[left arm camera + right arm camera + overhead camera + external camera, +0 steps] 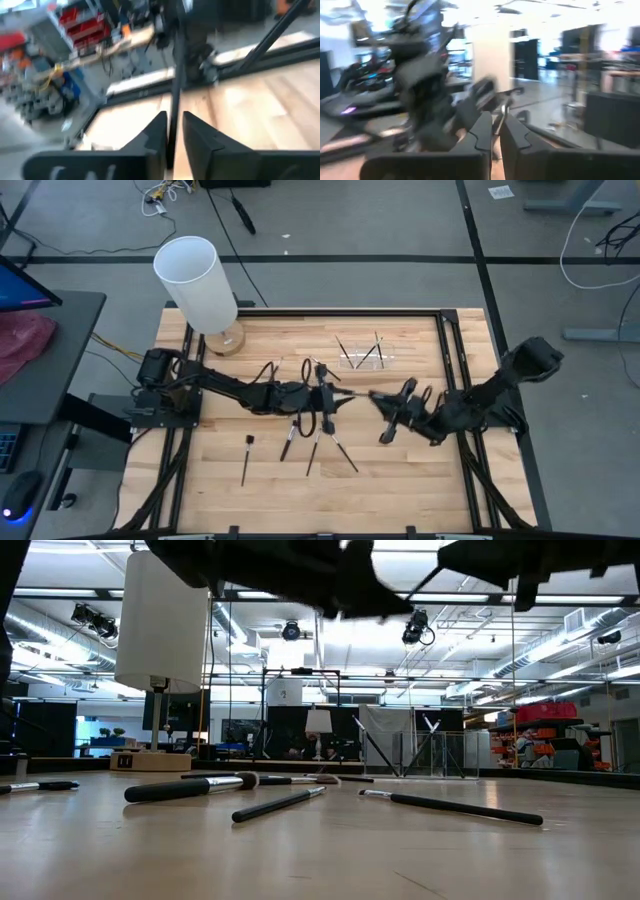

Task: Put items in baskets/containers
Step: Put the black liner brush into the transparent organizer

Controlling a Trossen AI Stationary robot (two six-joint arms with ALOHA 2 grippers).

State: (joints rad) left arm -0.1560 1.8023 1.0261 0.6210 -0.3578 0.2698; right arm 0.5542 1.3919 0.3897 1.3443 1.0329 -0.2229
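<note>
Light wooden table (pixel 400 470) in a black frame, on grey floor with dark tape lines and loose cables. A dark desk with a pink cloth stands off the table's side. Beyond the table, in the low view: an open hall with ceiling lights, racks and shelving.

Landmark: tall white cylinder (pixel 196 280) on a round wooden base, at one far corner of the table.

Clear holder (pixel 362 356), almost see-through, sits along the far edge, well apart from the cylinder. A few thin brushes stand slanted in it; count unclear.

Loose makeup brushes (pixel 318 442) lie flat mid-table, nearer the front edge than the cylinder, one short brush (pixel 246 456) lying apart from the others.

Left gripper (pixel 322 395) is over mid-table, fingers (pixel 155 135) close together with a thin dark brush handle (pixel 175 85) running up between them.

Right gripper (pixel 375 396) is near the left one; its fingers (pixel 482 132) are drawn together, and whether they hold anything I cannot tell.
</note>
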